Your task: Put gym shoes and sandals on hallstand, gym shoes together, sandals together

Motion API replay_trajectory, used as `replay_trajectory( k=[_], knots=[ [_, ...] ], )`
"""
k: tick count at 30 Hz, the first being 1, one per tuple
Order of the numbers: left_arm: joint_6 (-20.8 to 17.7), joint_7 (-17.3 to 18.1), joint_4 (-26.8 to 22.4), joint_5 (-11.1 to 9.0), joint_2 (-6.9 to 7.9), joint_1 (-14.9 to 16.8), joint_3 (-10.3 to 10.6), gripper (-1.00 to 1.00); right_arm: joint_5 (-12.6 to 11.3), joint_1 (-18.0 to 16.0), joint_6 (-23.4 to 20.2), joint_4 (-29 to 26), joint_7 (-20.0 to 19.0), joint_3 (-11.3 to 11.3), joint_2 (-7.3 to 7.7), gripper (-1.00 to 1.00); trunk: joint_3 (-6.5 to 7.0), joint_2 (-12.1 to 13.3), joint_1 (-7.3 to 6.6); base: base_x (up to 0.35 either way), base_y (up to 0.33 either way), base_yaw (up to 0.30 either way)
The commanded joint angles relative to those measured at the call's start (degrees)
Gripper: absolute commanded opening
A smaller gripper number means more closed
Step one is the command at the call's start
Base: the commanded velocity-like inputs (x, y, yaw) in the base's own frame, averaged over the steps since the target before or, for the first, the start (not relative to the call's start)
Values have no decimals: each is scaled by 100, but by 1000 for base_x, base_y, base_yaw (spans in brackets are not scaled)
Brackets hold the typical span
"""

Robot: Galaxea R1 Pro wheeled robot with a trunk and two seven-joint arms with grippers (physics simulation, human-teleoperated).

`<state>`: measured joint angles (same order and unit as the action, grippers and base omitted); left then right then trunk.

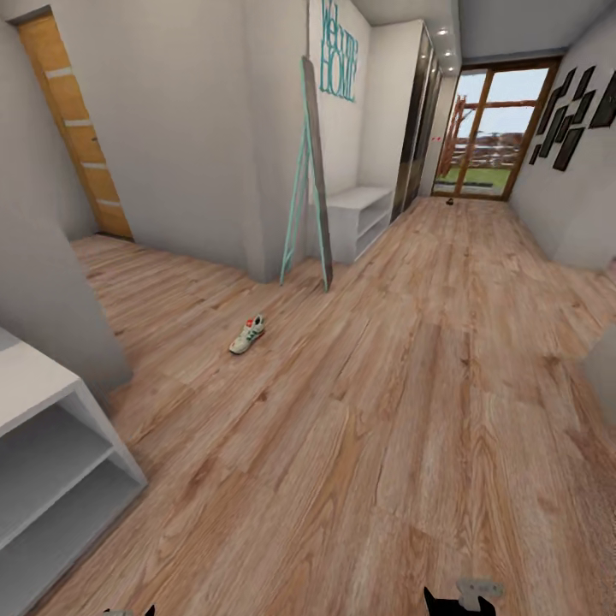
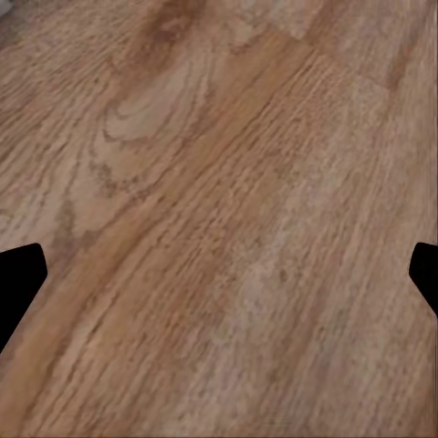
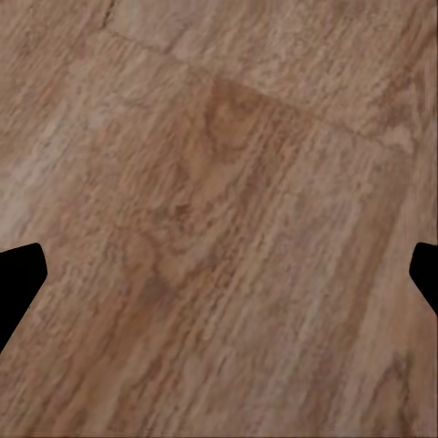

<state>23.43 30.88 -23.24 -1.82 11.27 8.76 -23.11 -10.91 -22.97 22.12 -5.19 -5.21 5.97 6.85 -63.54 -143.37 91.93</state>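
1. One gym shoe (image 1: 247, 334) lies alone on the corridor floor (image 1: 411, 411), left of frame centre.
2. A grey shoe rack (image 1: 51, 462) sits at lower left; a similar unit (image 1: 359, 218) stands further down the corridor.
3. Left gripper (image 2: 219, 274) and right gripper (image 3: 219, 274) hang spread wide over bare planks, holding nothing.
4. Risk: a tiny dark object (image 1: 449, 202) by the far door is unclear, so a sandal could be missed.

Home corridor — wood-plank floor (image 1: 411, 385), grey walls, wooden door (image 1: 77, 128) at left, "Welcome HOME" wall lettering (image 1: 339, 50), leaning standing mirror (image 1: 312, 171), low grey shoe racks (image 1: 359, 218), framed pictures (image 1: 571, 115) on right wall, glazed door (image 1: 489, 128) to a garden at far end — one sneaker (image 1: 247, 334) on floor.
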Motion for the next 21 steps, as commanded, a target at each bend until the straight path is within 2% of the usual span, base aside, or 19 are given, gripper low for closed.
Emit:
replay_trajectory(
  k=[1, 12, 21],
  knots=[
    [-5, 58, 6, -19, -2, 3, -36, 100, -61, -5, 20, 9, -24, 45, 1, 100, -5, -2, 2, 331, -23, -296],
    [-5, 58, 13, -20, -2, 3, -36, 100, -60, -5, 20, 9, -22, 53, -7, 100, -5, -2, 2, 335, -4, -253],
    [-5, 58, 17, -20, -2, 3, -36, 100, -60, -5, 19, 9, -20, 54, -26, 100, -5, -2, 2, 336, 0, -30]
  ],
)
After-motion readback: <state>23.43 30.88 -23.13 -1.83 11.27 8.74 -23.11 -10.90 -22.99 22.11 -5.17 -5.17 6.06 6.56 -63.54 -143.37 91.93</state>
